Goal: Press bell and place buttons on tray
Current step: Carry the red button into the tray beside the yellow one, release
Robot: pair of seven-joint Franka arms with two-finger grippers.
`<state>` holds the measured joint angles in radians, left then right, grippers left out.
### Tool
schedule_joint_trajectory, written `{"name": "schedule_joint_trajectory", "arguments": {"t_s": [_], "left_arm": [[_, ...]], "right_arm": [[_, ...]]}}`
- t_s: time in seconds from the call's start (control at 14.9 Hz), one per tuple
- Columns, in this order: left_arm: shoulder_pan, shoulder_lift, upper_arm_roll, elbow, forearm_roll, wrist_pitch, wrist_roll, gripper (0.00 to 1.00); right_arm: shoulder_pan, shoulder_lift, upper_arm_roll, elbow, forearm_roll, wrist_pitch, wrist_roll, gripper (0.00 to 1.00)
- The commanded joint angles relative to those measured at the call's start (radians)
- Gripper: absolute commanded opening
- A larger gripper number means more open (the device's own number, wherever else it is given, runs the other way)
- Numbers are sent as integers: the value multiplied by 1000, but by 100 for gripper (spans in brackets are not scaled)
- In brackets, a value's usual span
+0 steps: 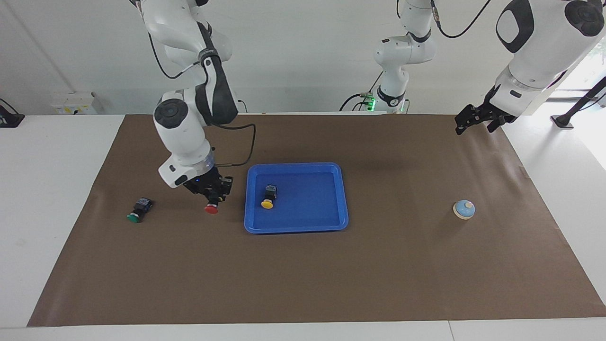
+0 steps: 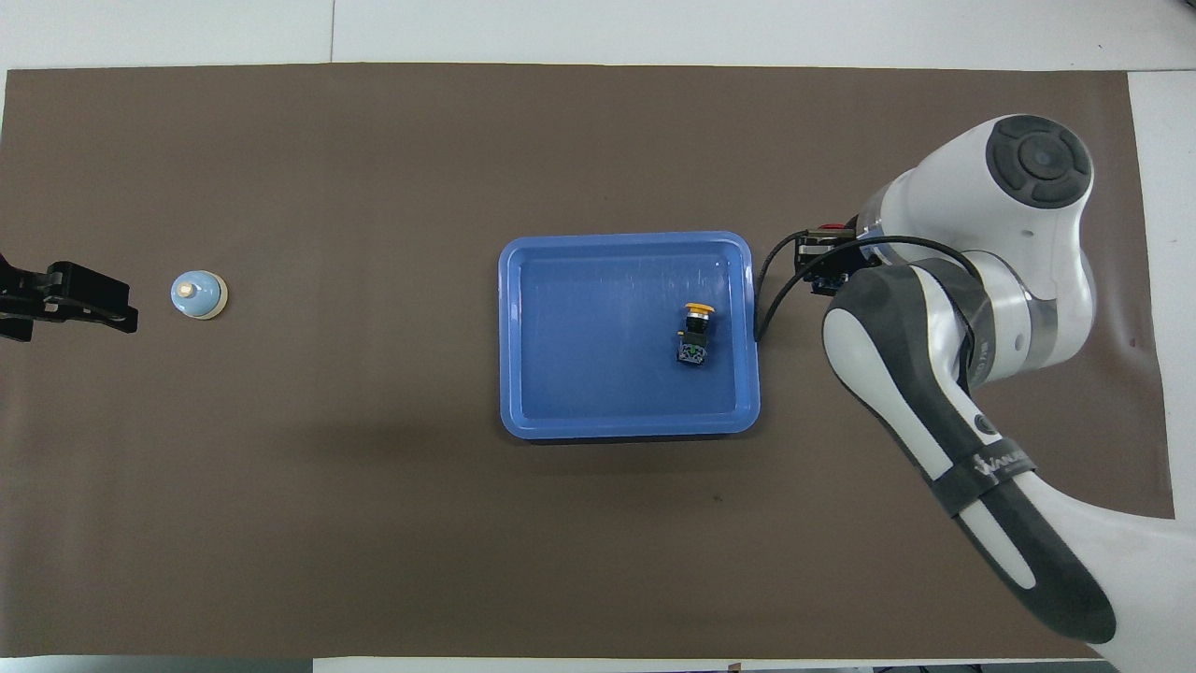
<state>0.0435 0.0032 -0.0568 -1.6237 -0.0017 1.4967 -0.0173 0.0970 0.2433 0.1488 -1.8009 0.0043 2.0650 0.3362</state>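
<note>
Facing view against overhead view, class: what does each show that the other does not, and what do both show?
Only the facing view shows the green button on the mat and the red button's cap hanging from the right gripper, off the mat. Both views show that gripper just outside the tray's rim, not yet over it. Both show the yellow button in the tray, the bell, and the waiting left gripper.
</note>
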Motion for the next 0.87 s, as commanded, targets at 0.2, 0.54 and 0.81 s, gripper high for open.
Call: {"name": "schedule_joint_trajectory", "arguments": {"t_s": [0.2, 0.54, 0.81], "left_arm": [[-2, -25, 5, -28, 2, 13, -4, 100], [-2, -25, 5, -28, 2, 13, -4, 100], [-2, -25, 5, -28, 2, 13, -4, 100]], "right_arm": [[229, 72, -3, 63, 0, 9, 248, 0], [334, 166, -5, 61, -13, 162, 345, 0], [328, 197, -5, 20, -20, 254, 342, 0]]}}
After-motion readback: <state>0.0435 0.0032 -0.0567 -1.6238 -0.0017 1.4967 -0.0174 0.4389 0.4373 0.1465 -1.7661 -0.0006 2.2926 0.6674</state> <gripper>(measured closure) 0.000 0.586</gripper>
